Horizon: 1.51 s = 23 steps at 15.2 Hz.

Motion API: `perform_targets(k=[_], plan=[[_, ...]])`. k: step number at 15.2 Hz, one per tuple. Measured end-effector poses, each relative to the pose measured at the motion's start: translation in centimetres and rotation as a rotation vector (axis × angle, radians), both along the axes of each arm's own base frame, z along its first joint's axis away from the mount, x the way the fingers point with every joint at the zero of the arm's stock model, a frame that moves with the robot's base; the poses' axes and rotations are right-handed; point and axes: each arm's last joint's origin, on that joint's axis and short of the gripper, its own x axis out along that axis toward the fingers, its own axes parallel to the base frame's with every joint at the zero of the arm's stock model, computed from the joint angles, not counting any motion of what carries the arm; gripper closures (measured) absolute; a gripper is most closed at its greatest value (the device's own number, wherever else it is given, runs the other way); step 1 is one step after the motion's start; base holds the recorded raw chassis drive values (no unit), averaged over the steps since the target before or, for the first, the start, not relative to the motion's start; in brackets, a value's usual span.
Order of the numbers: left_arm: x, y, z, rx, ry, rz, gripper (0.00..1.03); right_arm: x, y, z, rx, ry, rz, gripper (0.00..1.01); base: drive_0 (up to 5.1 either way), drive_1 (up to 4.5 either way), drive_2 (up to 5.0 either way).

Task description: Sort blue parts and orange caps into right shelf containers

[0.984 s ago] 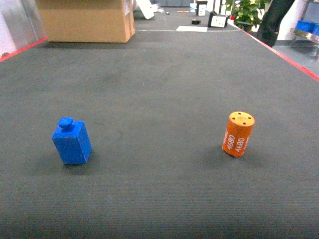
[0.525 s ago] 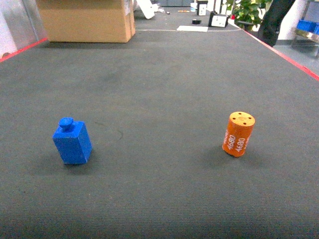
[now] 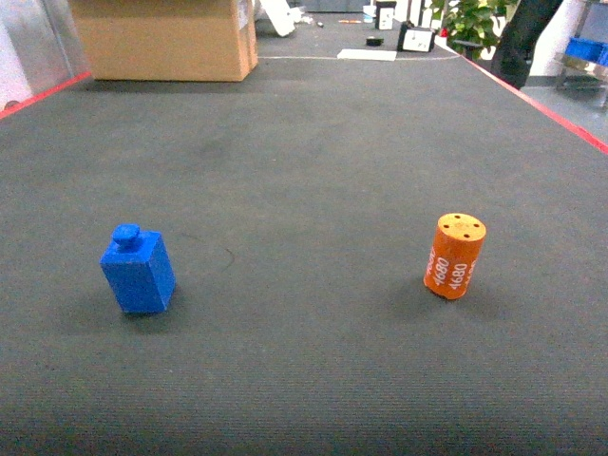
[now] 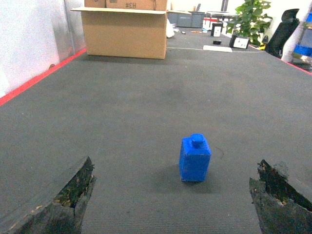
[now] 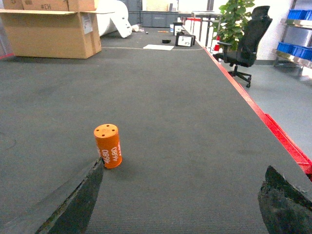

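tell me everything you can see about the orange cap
The orange cap is a short cylinder, matte and plastic-looking, standing upright on the dark grey mat with a slight lean. Its flat top shows four small holes, and white digits reading 4680 run lengthwise along its side, printed more than once. It stands alone on the right of the head view, well apart from the blue part. Nothing touches it but the mat; in the right wrist view the open right gripper sits short of it.
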Motion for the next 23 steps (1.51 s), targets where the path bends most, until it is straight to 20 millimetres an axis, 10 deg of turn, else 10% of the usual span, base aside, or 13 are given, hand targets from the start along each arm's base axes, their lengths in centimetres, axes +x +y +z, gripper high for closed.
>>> perform_targets(k=[19, 23], plan=[[0.2, -0.2, -0.2, -0.019, 0.061, 0.081, 0.05, 0.0, 0.0, -0.2, 0.01, 0.034, -0.013, 0.03, 0.0, 0.0, 0.0], [5.8, -2.2, 4.2, -0.037, 0.017, 0.18, 0.05, 4.5, 1.5, 3.8, 0.043, 0.065, -0.049, 0.03, 0.0, 0.0, 0.0]])
